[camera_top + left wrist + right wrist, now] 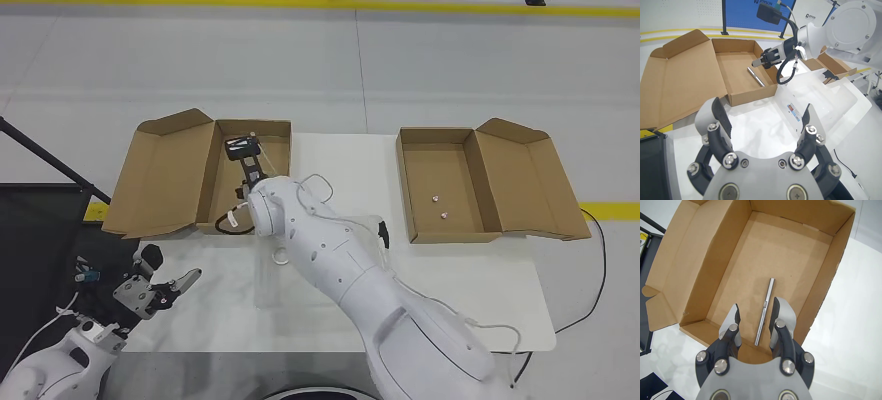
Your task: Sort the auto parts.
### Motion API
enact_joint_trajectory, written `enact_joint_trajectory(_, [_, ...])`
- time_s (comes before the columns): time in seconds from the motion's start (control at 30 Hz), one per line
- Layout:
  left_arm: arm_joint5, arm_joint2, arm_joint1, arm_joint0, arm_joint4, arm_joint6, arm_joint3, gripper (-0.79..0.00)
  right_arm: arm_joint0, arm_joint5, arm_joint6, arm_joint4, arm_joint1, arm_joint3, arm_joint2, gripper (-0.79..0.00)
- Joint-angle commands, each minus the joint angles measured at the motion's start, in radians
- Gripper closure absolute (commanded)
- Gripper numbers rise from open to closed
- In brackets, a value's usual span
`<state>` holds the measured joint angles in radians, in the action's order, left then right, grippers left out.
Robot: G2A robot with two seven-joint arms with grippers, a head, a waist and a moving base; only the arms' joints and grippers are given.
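A slim shiny metal rod (765,309) lies on the floor of the left cardboard box (282,135), near its front wall. My right gripper (756,306) hangs open well above the rod, one finger on each side of it and not touching. The left wrist view shows the same rod (755,76) with the right gripper (758,62) over the box's right wall. My left gripper (762,106) is open and holds nothing, well above the white table (470,300) at its front left corner (172,290). Two small pale parts (440,205) lie in the right cardboard box (405,190).
Both boxes have their lids folded outward, the left flap (165,180) reaching past the table's edge. A clear plastic bin with a label (794,111) stands on the table to the right of my left gripper, under my right arm. A black stand (40,155) is off the table's left.
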<state>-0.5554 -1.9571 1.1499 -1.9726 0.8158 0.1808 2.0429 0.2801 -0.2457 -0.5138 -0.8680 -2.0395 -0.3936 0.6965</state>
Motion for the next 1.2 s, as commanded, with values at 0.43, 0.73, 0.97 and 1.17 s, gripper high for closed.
enact_joint_trajectory(0.43, [-0.016, 0.027, -0.003, 0.036, -0.004, 0.019, -0.015, -0.785, 0.041, -0.011, 0.006, -0.081, 0.04, -0.256, -0.027, -0.366])
enact_joint_trajectory(0.73, [-0.02, 0.035, -0.007, 0.075, -0.006, 0.035, -0.03, -0.785, 0.243, -0.101, -0.191, -0.326, 0.13, -0.674, 0.027, -0.391])
enact_joint_trajectory(0.97, [-0.013, 0.002, -0.009, 0.078, -0.027, 0.033, -0.047, -0.785, 0.477, -0.029, -0.45, -0.557, 0.212, -1.079, 0.103, -0.622])
enact_joint_trajectory(1.17, [-0.012, 0.0, -0.01, 0.078, -0.027, 0.035, -0.048, -0.785, 0.606, 0.065, -0.686, -0.683, 0.246, -1.279, 0.134, -0.785])
